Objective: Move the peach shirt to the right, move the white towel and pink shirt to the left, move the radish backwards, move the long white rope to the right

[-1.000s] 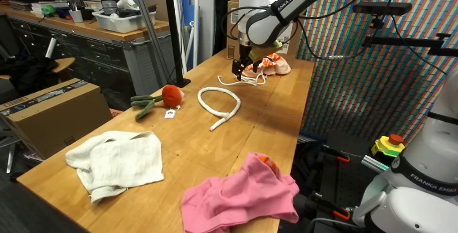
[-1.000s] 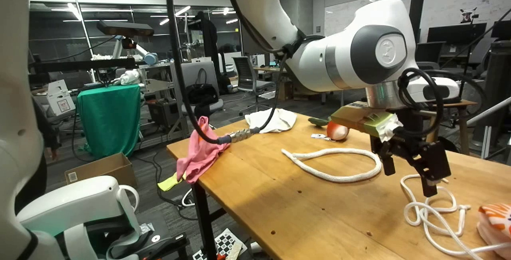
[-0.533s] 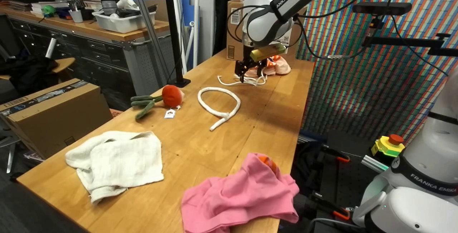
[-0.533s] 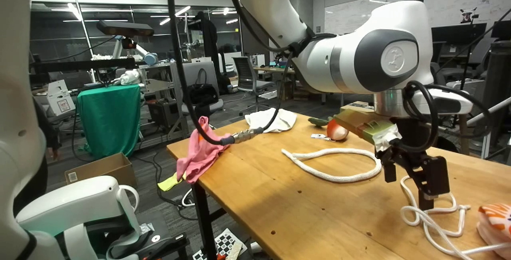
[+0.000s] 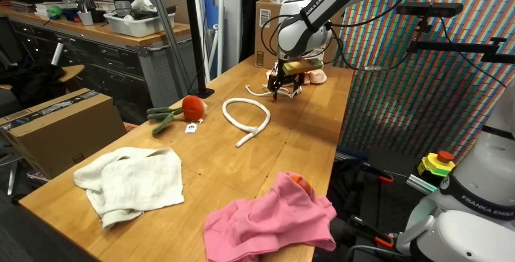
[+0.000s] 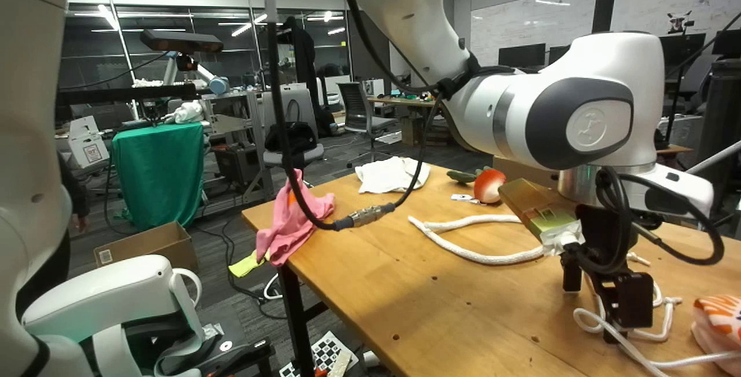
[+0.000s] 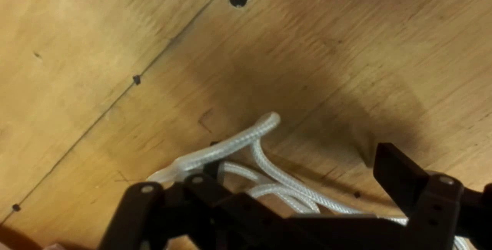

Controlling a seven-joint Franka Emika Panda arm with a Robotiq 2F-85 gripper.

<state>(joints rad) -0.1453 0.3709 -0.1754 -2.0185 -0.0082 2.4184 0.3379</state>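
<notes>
Above the wooden tabletop point(image 5: 229, 165), the gripper point(image 5: 287, 92), spread wide, has dropped over the thin white cord point(image 7: 232, 143), so grasping looks next. In an exterior view, the peach shirt point(image 5: 318, 77) lies at its two o'clock, the long white rope point(image 5: 253, 129) at eight.

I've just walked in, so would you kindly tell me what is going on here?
A robot arm is at work over a wooden table. Its gripper is open, low over a tangle of thin white cord beside the peach shirt; nothing looks held, and whether it touches the cord I cannot tell. A thicker white rope lies looped nearby, and the radish rests near an edge. The white towel lies loosely spread, while the pink shirt hangs partly over the side.
</notes>
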